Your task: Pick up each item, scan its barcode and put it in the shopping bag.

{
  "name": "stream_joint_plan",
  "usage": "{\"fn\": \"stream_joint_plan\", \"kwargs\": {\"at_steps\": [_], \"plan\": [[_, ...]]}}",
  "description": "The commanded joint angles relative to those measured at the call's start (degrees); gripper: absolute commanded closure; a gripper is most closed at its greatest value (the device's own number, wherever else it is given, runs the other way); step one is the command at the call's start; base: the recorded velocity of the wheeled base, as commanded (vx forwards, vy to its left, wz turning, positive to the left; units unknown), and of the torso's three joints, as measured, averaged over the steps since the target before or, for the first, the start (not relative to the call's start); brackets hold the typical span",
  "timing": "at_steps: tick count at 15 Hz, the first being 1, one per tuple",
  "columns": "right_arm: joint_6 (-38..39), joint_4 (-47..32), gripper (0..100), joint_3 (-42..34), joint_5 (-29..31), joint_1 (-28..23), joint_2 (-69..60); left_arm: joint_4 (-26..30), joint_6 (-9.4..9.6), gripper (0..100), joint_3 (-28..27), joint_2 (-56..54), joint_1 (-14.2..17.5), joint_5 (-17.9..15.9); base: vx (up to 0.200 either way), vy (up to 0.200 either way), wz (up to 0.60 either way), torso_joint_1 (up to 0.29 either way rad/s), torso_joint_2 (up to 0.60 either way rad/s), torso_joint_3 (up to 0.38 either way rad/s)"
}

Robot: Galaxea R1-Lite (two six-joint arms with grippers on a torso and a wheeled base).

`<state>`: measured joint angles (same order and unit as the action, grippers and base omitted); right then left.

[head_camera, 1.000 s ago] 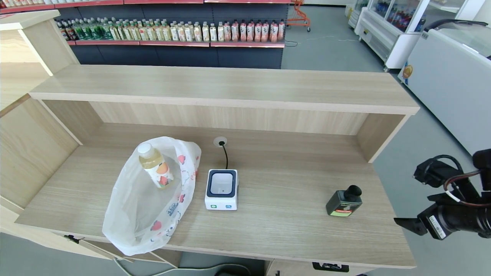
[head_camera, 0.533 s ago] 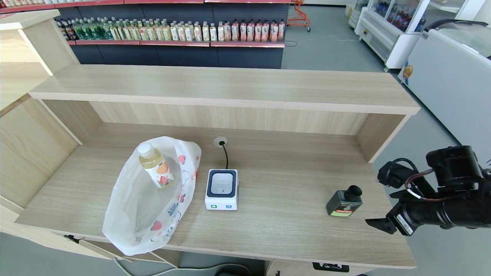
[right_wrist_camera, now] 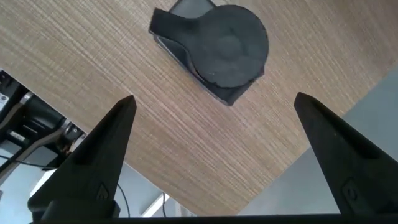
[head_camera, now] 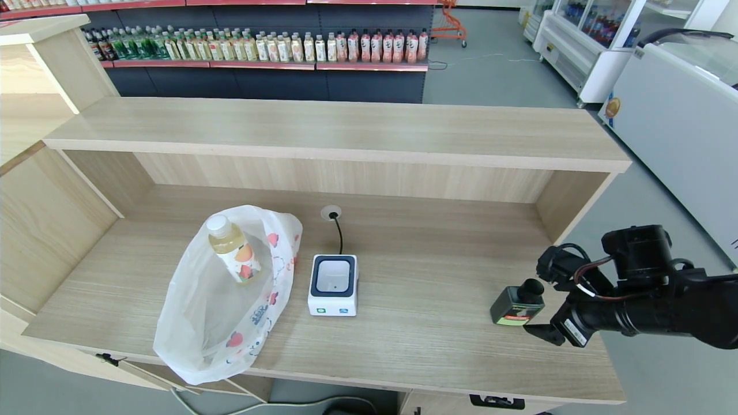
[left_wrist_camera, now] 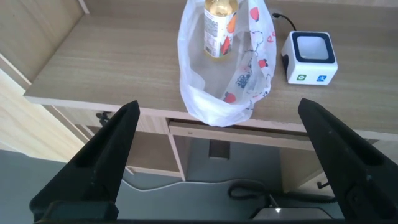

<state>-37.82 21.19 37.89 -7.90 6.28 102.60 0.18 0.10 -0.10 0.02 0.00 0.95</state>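
Observation:
A small dark bottle (head_camera: pixel 517 304) with a black cap and a red-green label stands at the right of the wooden counter (head_camera: pixel 415 334). My right gripper (head_camera: pixel 548 302) is open just to its right, level with it and not touching. In the right wrist view the bottle (right_wrist_camera: pixel 217 50) lies just beyond the open right gripper (right_wrist_camera: pixel 214 102). A white barcode scanner (head_camera: pixel 333 284) sits mid-counter. The printed plastic shopping bag (head_camera: pixel 222 311) at the left holds a yellow drink bottle (head_camera: pixel 233 249). My left gripper (left_wrist_camera: pixel 219 107) is open, in front of the counter edge, facing the bag (left_wrist_camera: pixel 224 68).
A black cable (head_camera: pixel 338 233) runs from the scanner back to a grommet. A raised back ledge (head_camera: pixel 334 129) and side walls enclose the counter. Bare counter lies between scanner and dark bottle. Freezers (head_camera: pixel 674 109) stand to the right.
My right arm has moved left, from beyond the counter's right end to right beside the dark bottle, its gripper still open. Bag, scanner and bottle have not moved.

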Motion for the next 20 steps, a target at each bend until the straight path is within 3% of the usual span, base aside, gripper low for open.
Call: {"fn": "stream_joint_plan", "kwargs": {"at_steps": [1,6,7,14,17,20], "plan": [[-0.2,0.1,0,1.0,-0.6,0.8,2.5,0.0,-0.01,0,0.0,0.0,0.0,0.0,0.000,0.000,0.00,0.000,0.00,0.000],[-0.1,0.3,0,3.2,-0.8,1.4,4.8,0.0,-0.01,0,0.0,0.0,0.0,0.0,0.000,0.000,0.00,0.000,0.00,0.000],[-0.1,0.4,100,3.2,-0.9,1.4,4.9,0.0,-0.01,0,0.0,0.0,0.0,0.0,0.000,0.000,0.00,0.000,0.00,0.000],[0.0,2.5,100,1.4,-0.9,1.7,5.9,0.0,-0.01,0,0.0,0.0,0.0,0.0,0.000,0.000,0.00,0.000,0.00,0.000],[1.3,7.5,100,-0.6,-1.2,1.5,-0.2,0.0,-0.01,0,0.0,0.0,0.0,0.0,0.000,0.000,0.00,0.000,0.00,0.000],[1.0,7.2,100,-4.0,-6.6,-1.9,-7.1,0.0,-0.01,0,0.0,0.0,0.0,0.0,0.000,0.000,0.00,0.000,0.00,0.000]]}}
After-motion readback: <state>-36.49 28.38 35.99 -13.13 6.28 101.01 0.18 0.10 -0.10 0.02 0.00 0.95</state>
